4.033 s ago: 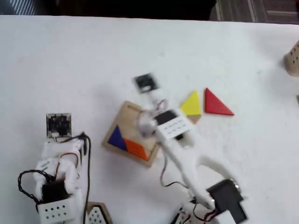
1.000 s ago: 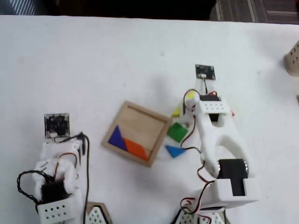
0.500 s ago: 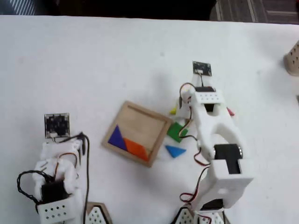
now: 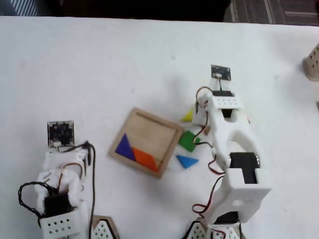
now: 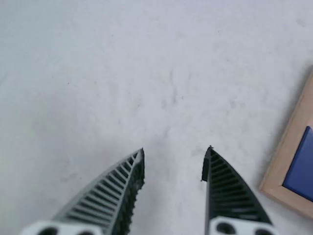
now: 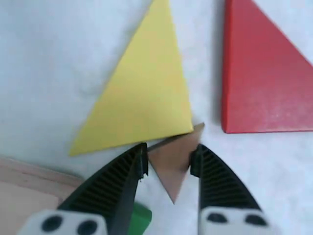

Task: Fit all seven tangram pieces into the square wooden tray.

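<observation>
White bench [image 4: 99, 59] runs under both arms. From the high view we see the square wooden tray [image 4: 149, 130] lying skewed near the middle. It holds two pieces, a dark blue triangle [image 4: 123, 146] and an orange piece [image 4: 145, 158], touching each other along the tray's near edge. Just off the tray on the right arm's side, that view gives us a green square [image 4: 188, 140] and a light blue triangle [image 4: 187, 161], and the right arm covers most of what lies beyond them.

The right wrist view shows what the arm covers: a yellow triangle [image 6: 144, 93], a red triangle [image 6: 261, 78] just beside it with a strip of bench between, and a small brown triangle [image 6: 172, 164] with one corner meeting the yellow one. The right hand [image 6: 168, 155] has its fingers a little apart, one on each side of the brown triangle and close against its edges, and the piece lies flat on the bench.

In the left wrist view the left hand [image 5: 174, 151] stands with fingers apart over bare bench, holding nothing, near a corner of the tray.

We count one tray and seven pieces, two inside it and five outside
</observation>
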### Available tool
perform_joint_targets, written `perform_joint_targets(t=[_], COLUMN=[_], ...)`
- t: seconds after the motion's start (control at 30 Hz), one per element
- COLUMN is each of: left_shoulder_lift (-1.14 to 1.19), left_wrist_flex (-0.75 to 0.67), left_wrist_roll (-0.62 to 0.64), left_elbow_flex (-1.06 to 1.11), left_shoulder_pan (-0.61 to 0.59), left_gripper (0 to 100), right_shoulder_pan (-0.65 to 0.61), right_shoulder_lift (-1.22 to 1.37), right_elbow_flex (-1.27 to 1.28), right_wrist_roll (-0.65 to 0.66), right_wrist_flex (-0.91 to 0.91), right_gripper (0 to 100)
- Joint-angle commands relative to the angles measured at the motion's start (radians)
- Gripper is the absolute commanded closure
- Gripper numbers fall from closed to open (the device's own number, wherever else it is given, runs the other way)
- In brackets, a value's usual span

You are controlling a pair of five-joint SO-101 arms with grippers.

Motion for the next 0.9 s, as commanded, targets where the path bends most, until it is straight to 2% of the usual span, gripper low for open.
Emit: perform_joint_targets(t=[0.0,0.33,0.87], left_shoulder_lift=[-0.01,-0.01,-0.01], left_wrist_flex=[-0.028,-0.028,-0.032], left_wrist_roll=[0.003,0.003,0.003], left_elbow_flex=[-0.003,-0.003,-0.003], left_shoulder_pan=[-0.012,-0.012,-0.012], left_gripper=[79,79,79], right_shoulder_pan=[-0.013,-0.008,-0.021], right_shoulder_lift=[-0.002,-0.008,-0.185], right_elbow_flex=[-0.041,-0.048,0.003], right_wrist_roll=[0.0,0.002,0.002], right_wrist_flex=[0.008,0.039,0.107], right_gripper=[88.2,88.3,88.3])
